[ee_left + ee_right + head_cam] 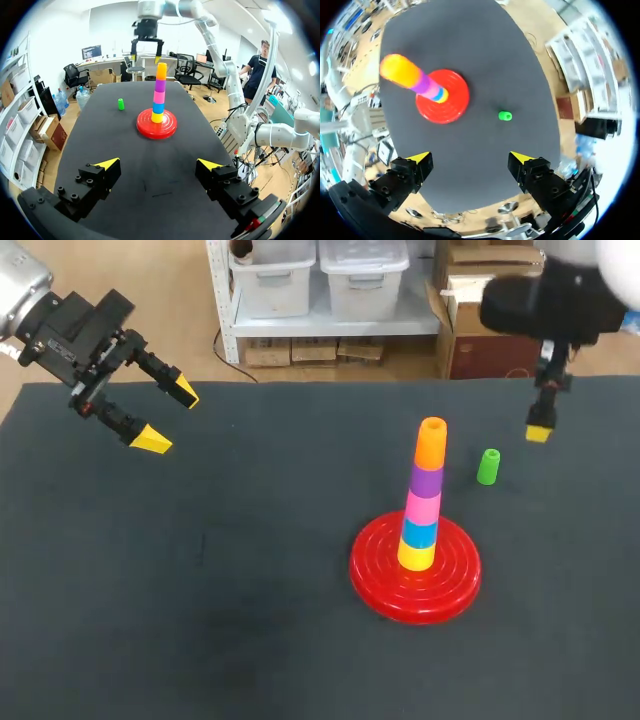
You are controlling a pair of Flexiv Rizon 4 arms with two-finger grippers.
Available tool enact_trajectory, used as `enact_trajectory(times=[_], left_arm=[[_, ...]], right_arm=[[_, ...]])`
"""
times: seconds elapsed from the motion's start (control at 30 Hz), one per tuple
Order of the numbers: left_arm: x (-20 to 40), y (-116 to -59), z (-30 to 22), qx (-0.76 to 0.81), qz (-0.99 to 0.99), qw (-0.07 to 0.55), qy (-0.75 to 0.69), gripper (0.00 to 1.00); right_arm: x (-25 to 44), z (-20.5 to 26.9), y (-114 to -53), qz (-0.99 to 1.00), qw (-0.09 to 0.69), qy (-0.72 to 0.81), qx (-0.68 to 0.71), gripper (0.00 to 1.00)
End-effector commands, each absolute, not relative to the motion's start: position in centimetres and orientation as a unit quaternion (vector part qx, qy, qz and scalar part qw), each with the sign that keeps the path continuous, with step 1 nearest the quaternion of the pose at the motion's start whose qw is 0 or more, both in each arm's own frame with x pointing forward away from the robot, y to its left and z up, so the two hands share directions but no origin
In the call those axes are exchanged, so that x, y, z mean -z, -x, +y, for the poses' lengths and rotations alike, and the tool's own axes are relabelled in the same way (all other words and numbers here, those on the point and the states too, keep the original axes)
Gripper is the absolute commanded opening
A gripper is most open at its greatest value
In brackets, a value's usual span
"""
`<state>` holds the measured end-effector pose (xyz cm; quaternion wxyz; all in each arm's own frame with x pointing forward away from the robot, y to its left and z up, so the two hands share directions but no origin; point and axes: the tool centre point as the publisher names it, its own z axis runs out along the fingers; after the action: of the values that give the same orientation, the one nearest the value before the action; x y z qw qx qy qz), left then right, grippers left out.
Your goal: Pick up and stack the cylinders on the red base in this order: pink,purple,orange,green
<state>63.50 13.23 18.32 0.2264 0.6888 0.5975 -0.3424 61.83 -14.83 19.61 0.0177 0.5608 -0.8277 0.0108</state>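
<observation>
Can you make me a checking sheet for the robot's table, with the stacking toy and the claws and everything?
Surface: dark table, flat.
Job's things: red base holds a stack, from the bottom yellow, blue, pink, purple, orange. The green cylinder stands alone on the table beside the stack, not yet on it.
Clutter: nothing seen.
Grippers: left gripper open, empty, above the table's far left. Right gripper open, empty, above the table near the green cylinder.
Cables: a black one on the floor behind the table, by the shelf.
Surroundings: nobody reaches over the table.
</observation>
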Motion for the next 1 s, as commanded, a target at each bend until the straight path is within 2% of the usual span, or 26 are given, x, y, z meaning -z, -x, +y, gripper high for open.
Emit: enact_trajectory(times=[0.03,0.17,0.37,0.67,1.0], left_arm=[[-18.3,-63.7,13.3,0.343,0.596,0.225,-0.69,1.0],[-18.3,-63.7,13.3,0.343,0.596,0.225,-0.69,1.0],[-18.3,-63.7,13.3,0.343,0.596,0.225,-0.69,1.0],[-18.3,-63.7,13.3,0.343,0.596,0.225,-0.69,1.0],[-18.3,-63.7,13.3,0.343,0.596,0.225,-0.69,1.0]], right_arm=[[-14.7,-14.0,-64.4,-0.817,0.035,-0.576,-0.015,1.0],[-13.1,-13.7,-66.0,-0.817,0.038,-0.575,-0.006,1.0],[-10.1,-14.0,-66.8,-0.825,0.088,-0.558,0.014,1.0],[-10.4,-15.2,-67.6,-0.848,0.047,-0.526,0.037,1.0],[-10.4,-15.2,-67.6,-0.848,0.047,-0.526,0.037,1.0]])
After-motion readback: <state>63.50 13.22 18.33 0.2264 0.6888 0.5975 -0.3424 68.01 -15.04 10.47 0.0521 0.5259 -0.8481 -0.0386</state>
